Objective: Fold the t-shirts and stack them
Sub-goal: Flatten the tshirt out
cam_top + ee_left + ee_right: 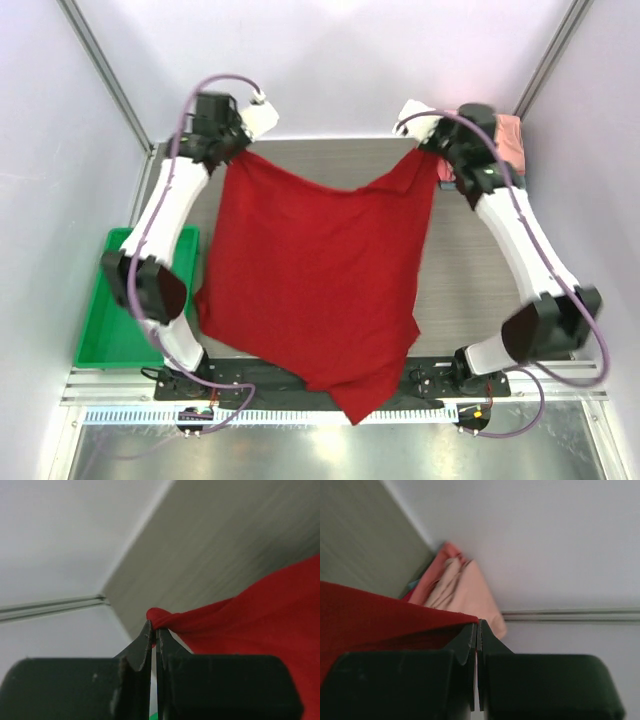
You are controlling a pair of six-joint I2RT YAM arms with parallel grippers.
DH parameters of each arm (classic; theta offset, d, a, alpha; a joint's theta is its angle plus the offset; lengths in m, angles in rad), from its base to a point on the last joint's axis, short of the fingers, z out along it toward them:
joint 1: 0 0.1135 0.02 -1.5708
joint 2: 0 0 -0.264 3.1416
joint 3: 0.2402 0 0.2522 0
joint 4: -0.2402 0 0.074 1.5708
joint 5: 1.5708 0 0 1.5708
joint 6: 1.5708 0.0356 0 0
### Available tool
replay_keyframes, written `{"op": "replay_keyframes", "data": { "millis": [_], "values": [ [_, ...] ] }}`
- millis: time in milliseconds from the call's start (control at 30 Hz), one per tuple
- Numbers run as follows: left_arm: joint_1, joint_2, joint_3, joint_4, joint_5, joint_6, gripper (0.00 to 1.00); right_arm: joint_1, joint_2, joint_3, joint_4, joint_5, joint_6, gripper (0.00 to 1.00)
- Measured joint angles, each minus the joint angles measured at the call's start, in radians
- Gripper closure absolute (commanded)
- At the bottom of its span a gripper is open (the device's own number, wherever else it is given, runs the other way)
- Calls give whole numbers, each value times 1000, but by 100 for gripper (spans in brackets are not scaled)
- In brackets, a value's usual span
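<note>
Over the table (462, 290), the red shirt (315, 270) is held up, spread wide. Left wrist: the left gripper (155, 628) pinches one corner tight. Right wrist: the right gripper (478, 626) pinches the other; pink shirts (462, 587) lie behind.

Both arms stretch toward the far side, elbows bowed outward near their bases. The left arm (170, 205) angles to the far left and the right arm (520, 240) to the far right, wrists well apart. The left gripper (154, 628) and right gripper (478, 625) each have their jaws pressed together, pinching a corner of the deep red t-shirt (320, 270).
</note>
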Motion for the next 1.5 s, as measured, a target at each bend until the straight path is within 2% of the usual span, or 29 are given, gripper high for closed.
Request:
{"op": "replay_keyframes", "data": {
  "millis": [133,267,367,500,600,700,933,1133,1300,1500],
  "values": [
    [1,195,-45,26,28,-20,100,-21,166,-95,58,-1,1,99],
    [5,357,-35,77,40,-33,100,-37,387,-34,103,18,18,99],
    [18,472,35,98,43,-52,100,-41,595,140,114,55,29,99],
    [45,625,215,130,26,-72,100,-42,842,413,126,100,41,99],
    [64,706,322,189,2,-77,100,-41,971,588,118,129,45,99],
    [78,733,339,286,-30,-91,100,-39,1056,716,133,152,60,99],
    [93,741,361,417,-48,-116,100,-19,1065,780,214,164,70,99],
    [94,720,335,448,-52,-149,100,-6,1061,780,236,173,83,99],
    [95,571,260,365,-27,-201,100,-5,978,756,206,178,134,99],
    [94,236,260,254,35,-263,100,-6,648,692,108,158,240,99]
  ]
}}
